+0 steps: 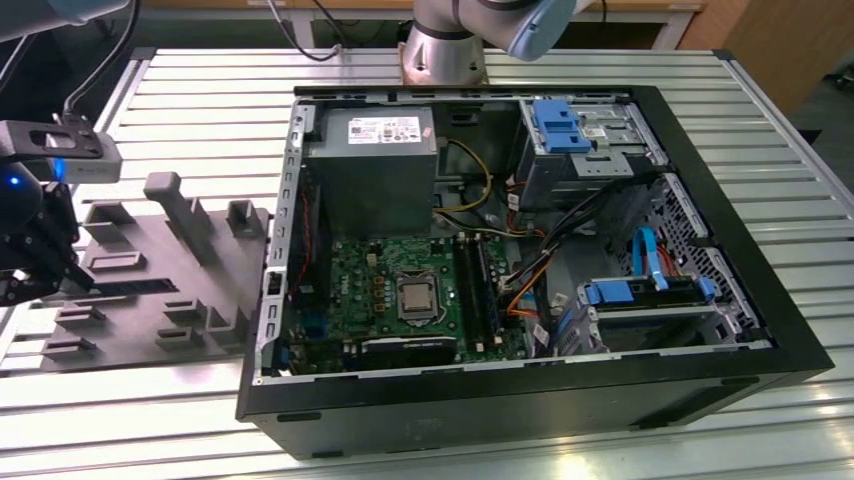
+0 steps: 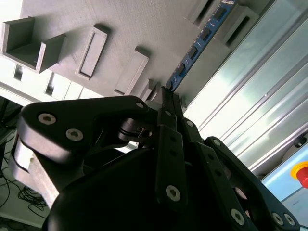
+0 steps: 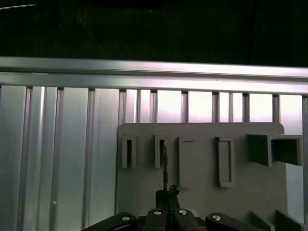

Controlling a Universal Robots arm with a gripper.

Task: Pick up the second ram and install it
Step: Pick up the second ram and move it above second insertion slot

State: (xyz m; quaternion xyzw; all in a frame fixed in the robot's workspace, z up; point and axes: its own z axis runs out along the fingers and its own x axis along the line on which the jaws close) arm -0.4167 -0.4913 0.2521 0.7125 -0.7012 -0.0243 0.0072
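Ram (image 2: 199, 43) is held in the claw above the grey holder (image 1: 160, 330), on the table (image 1: 200, 100) at the exterior view's left, well apart from the open pc case (image 1: 534, 400). In the second wrist view you can see its flat side w/ a row of black chips, running straight away from the claw (image 2: 166, 94). In the first wrist view it's edge-on, just a thin dark line coming out of the fingertips and held above the holder's narrow slots.

Claw fingers are pinched together right on the near end of the ram, looks clamped on it imo, no gap showing btw them. Ram's lower edge is out of the slot, so it's lifted clear.

Arm pose: base (image 1: 454, 45) is at the far side of the table behind the case. Wrist is way over at the exterior view's left edge, above the left end of the holder, w/ a grey camera box (image 1: 60, 150) on it and the claw pointing down at the holder. Mobo (image 1: 374, 270) lies flat inside the case.
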